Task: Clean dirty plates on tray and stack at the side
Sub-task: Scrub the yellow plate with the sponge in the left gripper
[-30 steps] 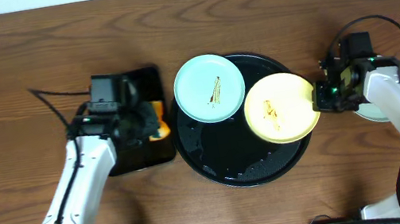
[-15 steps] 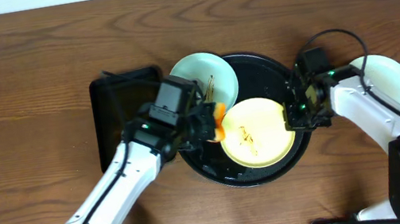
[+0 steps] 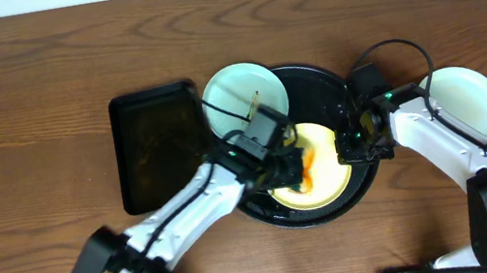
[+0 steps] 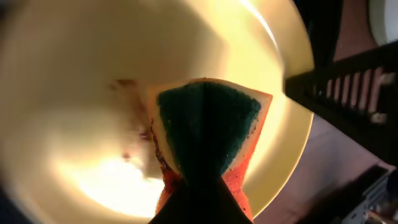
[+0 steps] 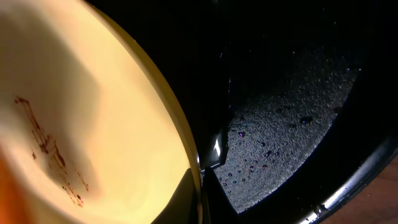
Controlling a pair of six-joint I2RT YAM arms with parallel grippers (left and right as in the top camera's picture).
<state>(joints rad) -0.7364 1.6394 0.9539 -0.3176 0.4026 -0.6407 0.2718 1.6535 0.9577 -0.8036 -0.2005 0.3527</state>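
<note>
Overhead, where was the yellow plate (image 3: 336, 179)? my neighbour asked.

It lay inside the round black tray (image 3: 320, 95), toward the near side, I said. Both arms met over it.

And the left end effector (image 3: 292, 164)?

Closed on a sponge (image 3: 306, 172), orange with a dark green scouring face. From the left wrist view the sponge (image 4: 208, 121) was pinched into a fold and pressed down onto the plate's inner surface, beside a few brown sauce smears (image 4: 127, 87).

What about the right one?

The right end effector (image 3: 355, 144) was clamped on the yellow plate's right rim. In the right wrist view the rim ran straight down between its fingertips, and I saw more brown streaks (image 5: 46, 140) on the plate. Beside it the tray floor was wet, dotted with small droplets (image 5: 273, 146).

Where were the other plates?

A streaked mint plate (image 3: 236, 98) sat at the tray's far left, overhanging the rim, with a thin brown line of sauce across it. The other mint plate (image 3: 468, 96) rested on the brown wood-grain counter (image 3: 20, 84), to the right of the tray, partly behind the right arm.

Anything else on the counter?

A smaller rectangular black tray (image 3: 157, 145) lay just left of the round one.
</note>
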